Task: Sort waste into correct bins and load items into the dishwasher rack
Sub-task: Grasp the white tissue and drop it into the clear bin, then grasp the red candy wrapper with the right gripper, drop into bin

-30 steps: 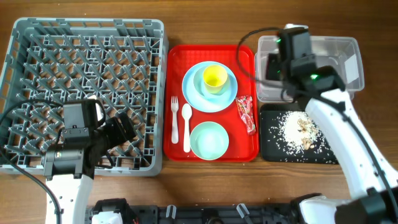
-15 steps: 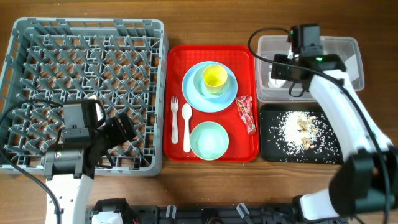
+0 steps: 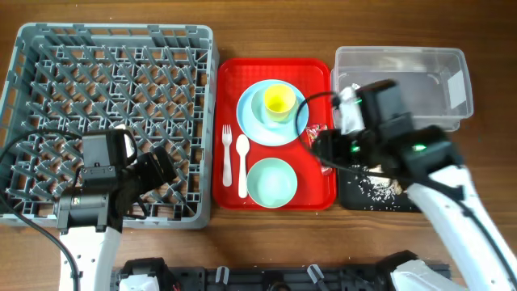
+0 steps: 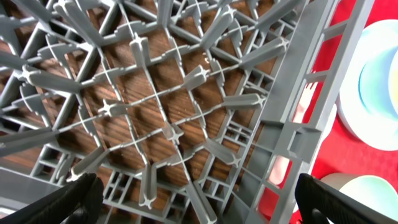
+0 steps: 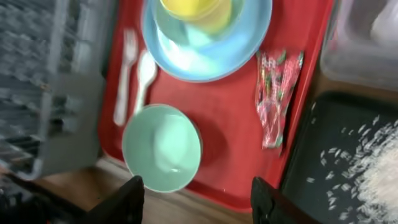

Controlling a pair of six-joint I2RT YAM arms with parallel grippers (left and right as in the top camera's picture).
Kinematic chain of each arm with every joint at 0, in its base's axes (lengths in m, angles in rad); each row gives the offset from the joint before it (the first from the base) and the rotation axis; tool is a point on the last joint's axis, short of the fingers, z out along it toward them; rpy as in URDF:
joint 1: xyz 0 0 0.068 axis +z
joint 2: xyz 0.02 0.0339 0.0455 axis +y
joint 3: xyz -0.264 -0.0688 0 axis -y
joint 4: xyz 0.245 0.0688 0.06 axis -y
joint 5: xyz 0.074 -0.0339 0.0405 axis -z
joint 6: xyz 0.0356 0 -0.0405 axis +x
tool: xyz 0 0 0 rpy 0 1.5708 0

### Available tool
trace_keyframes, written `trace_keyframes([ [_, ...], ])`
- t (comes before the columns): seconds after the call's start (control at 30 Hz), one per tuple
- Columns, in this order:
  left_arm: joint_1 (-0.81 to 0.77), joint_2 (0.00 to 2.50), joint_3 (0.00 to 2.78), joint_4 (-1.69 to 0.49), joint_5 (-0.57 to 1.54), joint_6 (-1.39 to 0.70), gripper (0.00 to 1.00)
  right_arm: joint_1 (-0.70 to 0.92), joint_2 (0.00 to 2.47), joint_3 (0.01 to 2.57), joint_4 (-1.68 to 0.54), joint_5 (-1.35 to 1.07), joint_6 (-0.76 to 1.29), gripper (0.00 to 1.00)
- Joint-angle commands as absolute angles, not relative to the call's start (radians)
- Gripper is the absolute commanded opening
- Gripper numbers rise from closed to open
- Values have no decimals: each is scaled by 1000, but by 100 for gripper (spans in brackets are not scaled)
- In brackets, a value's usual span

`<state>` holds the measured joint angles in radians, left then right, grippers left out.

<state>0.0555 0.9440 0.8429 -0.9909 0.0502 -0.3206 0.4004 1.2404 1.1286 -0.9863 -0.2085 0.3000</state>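
My right gripper (image 3: pixel 325 150) hangs open and empty (image 5: pixel 199 200) over the red tray's front right part. A red-and-white wrapper (image 5: pixel 277 93) lies just beyond it, by the tray's right edge (image 3: pixel 315 132). On the tray sit the pale blue plate (image 3: pixel 257 123) carrying the yellow cup (image 3: pixel 279 101), the mint bowl (image 3: pixel 271 182), the white fork (image 3: pixel 227 153) and the spoon (image 3: pixel 242 164). Rice scraps (image 5: pixel 379 180) lie in the black tray (image 3: pixel 355 194). The clear tub (image 3: pixel 408 77) stands behind. My left gripper (image 3: pixel 164 167) is open (image 4: pixel 199 205) over the grey dishwasher rack (image 3: pixel 113 97).
The red tray (image 3: pixel 279 71) lies between the rack and the two bins. My right arm covers much of the black tray and the tub's front left corner. Cables trail over the rack's left side and above the plate.
My right gripper has left the clear tub and swung forward and left to the red tray, and its jaws went from shut to open. The left arm has not moved.
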Motion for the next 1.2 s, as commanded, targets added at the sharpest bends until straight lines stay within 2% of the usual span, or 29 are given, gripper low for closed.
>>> trace_keyframes([
  [0.0,65,937,855,-1003,56,-323,100,485,1282,994,-887,-24,477,45],
  [0.03,65,937,855,-1003,56,-323,100,512,1299,948,-841,45,532,40],
  [0.07,65,937,855,-1003,56,-323,100,524,1308,933,-823,86,553,38],
  [0.33,65,937,855,-1004,56,-323,100,548,1488,888,-640,228,536,43],
  [0.67,65,937,855,-1004,56,-323,100,548,1726,888,-505,208,471,44],
  [0.87,65,937,855,-1003,55,-323,100,548,1736,888,-505,33,454,43],
  [0.97,65,937,855,-1003,56,-323,100,548,1736,888,-509,-90,400,37],
  [1.1,65,937,855,-1004,56,-323,100,548,1736,888,-509,-79,393,22],
  [1.13,65,937,855,-1004,56,-323,100,548,1736,888,-508,-75,392,17],
  [1.17,65,937,855,-1005,56,-323,100,548,1736,888,-509,-68,392,5],
])
